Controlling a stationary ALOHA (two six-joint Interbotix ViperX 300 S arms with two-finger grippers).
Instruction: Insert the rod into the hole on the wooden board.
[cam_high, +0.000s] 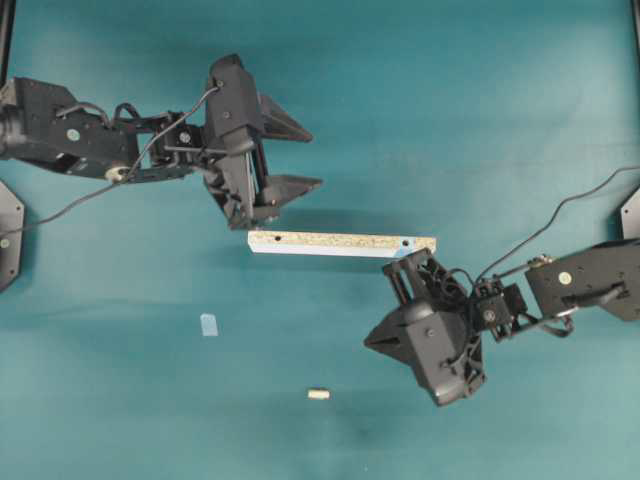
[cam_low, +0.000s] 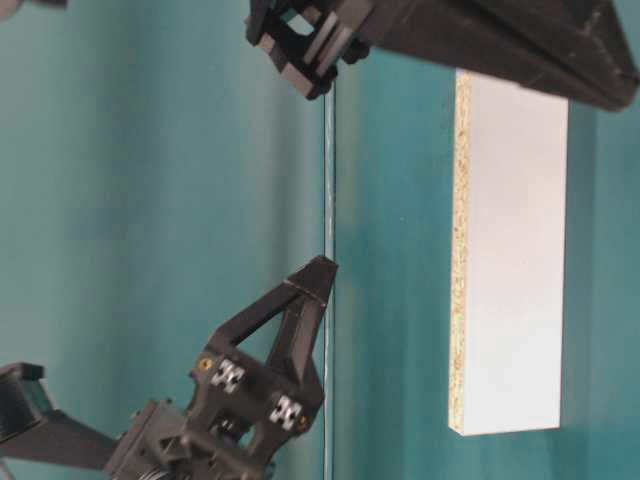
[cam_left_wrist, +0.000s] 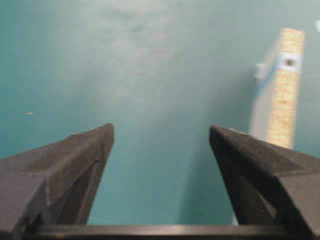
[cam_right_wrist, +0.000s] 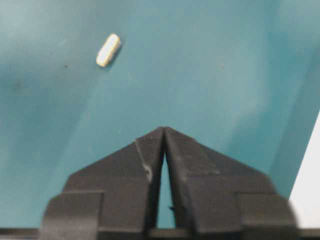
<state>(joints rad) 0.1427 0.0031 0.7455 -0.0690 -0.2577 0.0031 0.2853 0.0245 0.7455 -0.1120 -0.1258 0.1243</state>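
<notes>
On the teal worktop (cam_high: 480, 120) we see the wooden board (cam_high: 340, 243) standing on its long edge near the middle, the hole (cam_high: 402, 243) in its blue-patched end. The rod (cam_high: 318, 394) lies loose toward the near edge, well apart from the board; a pale-blue tape square (cam_high: 208, 324) lies left of it. Our left claw (cam_high: 300, 155) gapes wide and empty beside the board's plain end. Our right claw (cam_right_wrist: 164, 131) hovers with tips together, gripping nothing. The plain end's hole is blurred.
</notes>
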